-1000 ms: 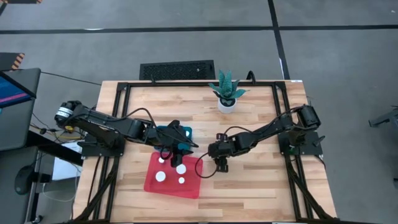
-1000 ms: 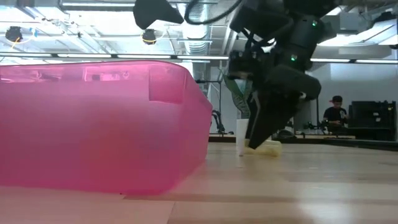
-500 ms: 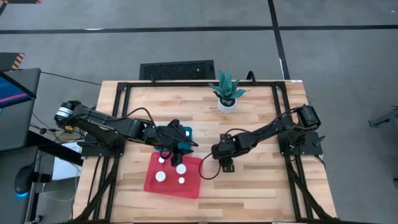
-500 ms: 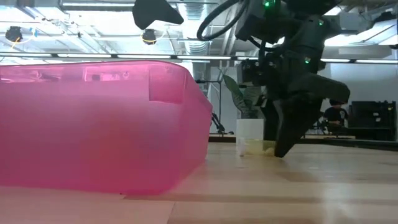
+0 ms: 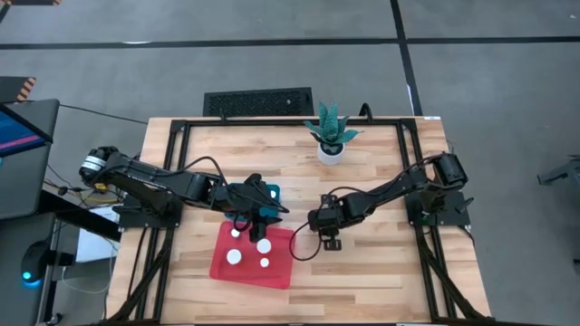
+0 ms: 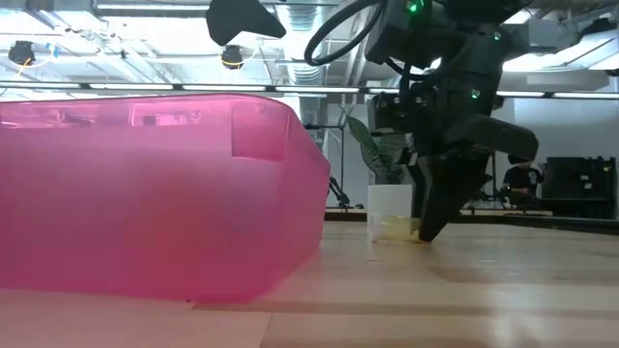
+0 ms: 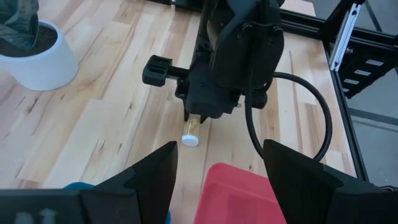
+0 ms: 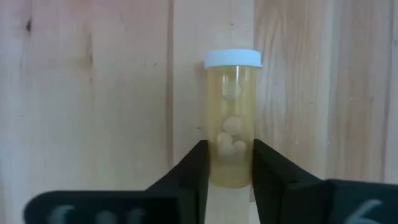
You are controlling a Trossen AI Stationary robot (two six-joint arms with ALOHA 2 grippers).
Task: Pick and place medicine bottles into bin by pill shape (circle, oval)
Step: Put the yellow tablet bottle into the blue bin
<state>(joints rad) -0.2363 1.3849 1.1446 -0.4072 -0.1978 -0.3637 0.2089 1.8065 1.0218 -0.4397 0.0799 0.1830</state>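
Observation:
A medicine bottle (image 8: 231,112) with a white cap and a yellow-amber body lies on its side on the wooden table, round pills inside. My right gripper (image 5: 330,241) stands over it, right of the pink bin (image 5: 231,270), fingers down at the table in the low view (image 6: 426,232), shut on the bottle. The bottle also shows under that gripper in the left wrist view (image 7: 192,129). Several white-capped bottles (image 5: 264,245) stand in the pink bin. My left gripper (image 5: 256,220) hovers open and empty over the pink bin's far edge, next to the teal bin (image 5: 272,192). My right gripper pinches the bottle's body near its bottom end (image 8: 231,177), away from the cap (image 8: 233,59), between its two fingers (image 8: 198,168). The fingers come from above and lie across the bottle. The bottle lies flat on the table.
A white pot with a green plant (image 5: 331,149) stands at the table's far edge. The black frame rails (image 5: 177,136) run along the table's sides. The pink bin fills the left half of the low view (image 6: 145,193).
My right gripper has shifted a little toward the table's right edge and now stands more upright over the lying bottle. The bottle has stayed on the table.

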